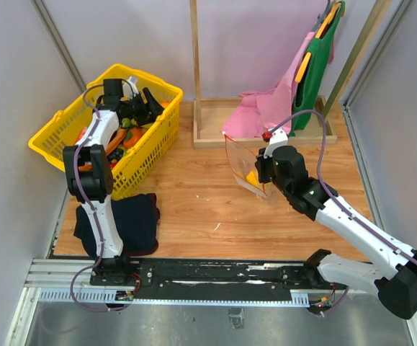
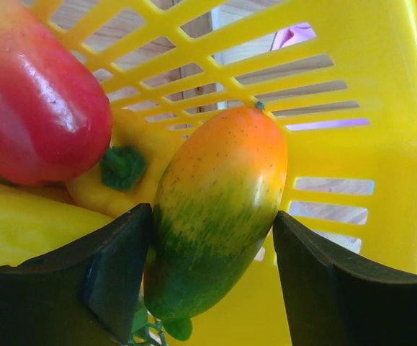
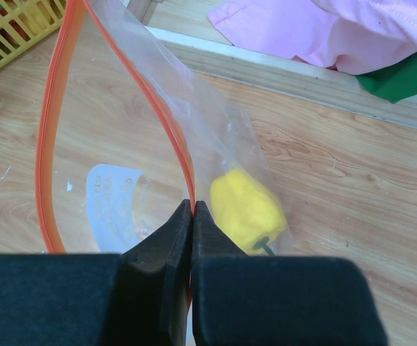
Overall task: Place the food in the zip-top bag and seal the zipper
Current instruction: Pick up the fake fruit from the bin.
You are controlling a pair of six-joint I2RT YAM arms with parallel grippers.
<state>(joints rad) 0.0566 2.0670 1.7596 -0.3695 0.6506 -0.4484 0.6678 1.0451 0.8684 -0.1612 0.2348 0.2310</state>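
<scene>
zip-top bag (image 3: 122, 130): location and hold? — operator

mid-table, over the wooden table (image 3: 352, 187), mouth open. right gripper (image 3: 192, 205) is clenched on the rim at the zipper (image 3: 45, 144). one yellow food piece (image 3: 245, 209) lies inside, near the pinch point. — technician

handling properties? — operator

film judged thin, floppy and slippery. the zipper strip is judged the stiffest part, so take hold there and not on the clear wall. — technician

farther out? — operator

yellow basket (image 2: 352, 144), far left corner. left gripper (image 2: 212, 238) is inside it and spread, with jaws either side of an orange-green fruit (image 2: 219, 194). it is not clamped; one jaw shows a gap to the fruit. — technician

grip advice? — operator

fruit judged light, hard and glossy. close across the widest middle; the tapered ends may slip out. — technician
</scene>
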